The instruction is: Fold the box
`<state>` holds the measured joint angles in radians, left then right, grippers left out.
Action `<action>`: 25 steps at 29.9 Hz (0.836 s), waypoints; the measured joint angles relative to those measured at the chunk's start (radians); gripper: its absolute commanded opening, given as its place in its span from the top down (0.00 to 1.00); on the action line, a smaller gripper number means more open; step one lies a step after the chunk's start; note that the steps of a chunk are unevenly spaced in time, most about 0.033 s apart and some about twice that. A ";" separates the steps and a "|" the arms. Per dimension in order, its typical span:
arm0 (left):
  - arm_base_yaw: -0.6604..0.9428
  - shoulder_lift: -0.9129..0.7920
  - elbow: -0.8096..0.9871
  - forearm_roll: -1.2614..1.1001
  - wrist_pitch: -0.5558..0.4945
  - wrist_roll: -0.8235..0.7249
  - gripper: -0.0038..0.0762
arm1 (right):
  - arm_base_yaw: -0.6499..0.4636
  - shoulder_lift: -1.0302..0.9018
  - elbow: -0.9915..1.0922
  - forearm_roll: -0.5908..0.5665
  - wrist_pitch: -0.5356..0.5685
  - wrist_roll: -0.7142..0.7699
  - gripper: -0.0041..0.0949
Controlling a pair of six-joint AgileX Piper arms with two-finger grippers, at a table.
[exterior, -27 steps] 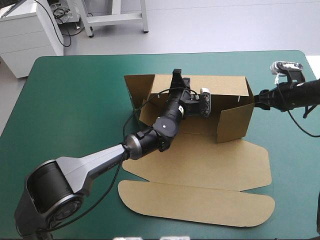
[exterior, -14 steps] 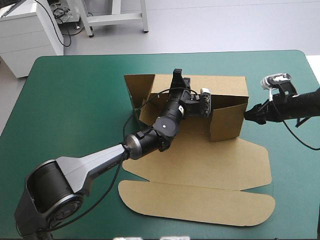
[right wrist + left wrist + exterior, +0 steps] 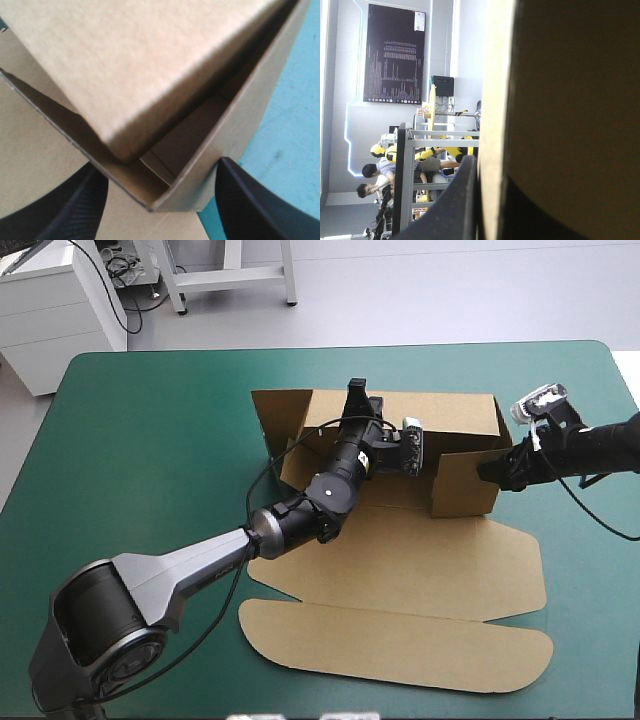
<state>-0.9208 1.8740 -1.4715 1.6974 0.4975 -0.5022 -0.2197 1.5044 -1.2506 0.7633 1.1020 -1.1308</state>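
The brown box point(image 3: 400, 560) lies mid-table with its back wall point(image 3: 450, 412) raised and its lid panels flat toward the near edge. My left gripper point(image 3: 356, 395) reaches over the box floor and is shut on the back wall's top edge. In the left wrist view the board point(image 3: 570, 100) fills the right half, with one black finger point(image 3: 462, 200) against it. My right gripper point(image 3: 490, 472) is at the box's right end wall point(image 3: 462, 485). It is open, and the wall's folded corner point(image 3: 165, 192) sits between its fingers point(image 3: 75, 205).
A short flap point(image 3: 272, 420) stands up at the box's left end. The lid's outer flap point(image 3: 400, 645) reaches close to the table's near edge. Bare teal-green cover point(image 3: 150, 440) spreads to the left and behind the box.
My right gripper has moved in from beyond the box's right end and toward the near side, onto the end wall, which swung inward and shifted. The left arm stayed put.
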 measured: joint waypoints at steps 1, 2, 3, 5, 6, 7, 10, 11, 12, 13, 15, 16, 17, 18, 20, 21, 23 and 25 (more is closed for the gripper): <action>0.000 0.000 0.000 0.000 -0.001 0.000 0.96 | 0.010 0.007 0.000 0.002 -0.007 -0.010 0.38; 0.000 0.000 0.000 0.000 -0.001 0.000 0.96 | 0.024 0.017 0.000 0.005 -0.016 -0.016 0.38; 0.000 0.000 0.000 0.000 0.000 0.001 0.96 | 0.034 0.025 0.001 0.007 -0.027 -0.018 0.38; 0.001 0.001 0.000 0.000 0.006 0.003 0.96 | 0.053 0.040 0.002 0.009 -0.062 -0.014 0.38; 0.002 0.001 0.000 0.000 0.010 0.003 0.96 | 0.058 0.044 0.002 0.013 -0.073 -0.008 0.38; 0.003 0.002 0.000 -0.001 0.013 0.003 0.96 | 0.059 0.046 0.002 0.018 -0.087 0.005 0.38; 0.003 0.003 0.000 -0.001 0.017 0.003 0.96 | 0.061 0.047 0.002 0.019 -0.103 0.036 0.38; 0.003 0.003 0.000 -0.001 0.019 0.003 0.96 | 0.061 0.047 0.002 0.019 -0.103 0.043 0.38; 0.003 0.003 0.000 -0.001 0.019 0.003 0.96 | 0.061 0.047 0.002 0.019 -0.103 0.047 0.38; 0.003 0.003 0.000 -0.001 0.019 0.003 0.96 | 0.061 0.047 0.002 0.019 -0.103 0.050 0.38; 0.003 0.003 0.000 -0.001 0.019 0.003 0.96 | 0.061 0.047 0.002 0.019 -0.101 0.053 0.38; 0.003 0.003 0.000 -0.001 0.019 0.003 0.96 | 0.061 0.047 0.002 0.019 -0.101 0.054 0.38; 0.003 0.003 0.000 -0.001 0.019 0.003 0.96 | 0.061 0.047 0.002 0.019 -0.101 0.055 0.38; 0.003 0.003 0.000 -0.001 0.019 0.003 0.96 | 0.061 0.047 0.002 0.019 -0.100 0.056 0.38; 0.003 0.003 0.000 -0.001 0.019 0.003 0.96 | 0.061 0.047 0.002 0.019 -0.100 0.056 0.38; 0.003 0.003 0.000 -0.001 0.019 0.003 0.96 | 0.061 0.047 0.002 0.019 -0.100 0.056 0.38; 0.003 0.003 0.000 -0.001 0.019 0.003 0.96 | 0.061 0.047 0.002 0.019 -0.102 0.056 0.38; 0.003 0.003 0.000 -0.001 0.019 0.003 0.96 | 0.061 0.047 0.002 0.019 -0.102 0.056 0.38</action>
<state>-0.9181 1.8768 -1.4715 1.6965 0.5168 -0.4988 -0.1584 1.5516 -1.2489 0.7820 0.9998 -1.0744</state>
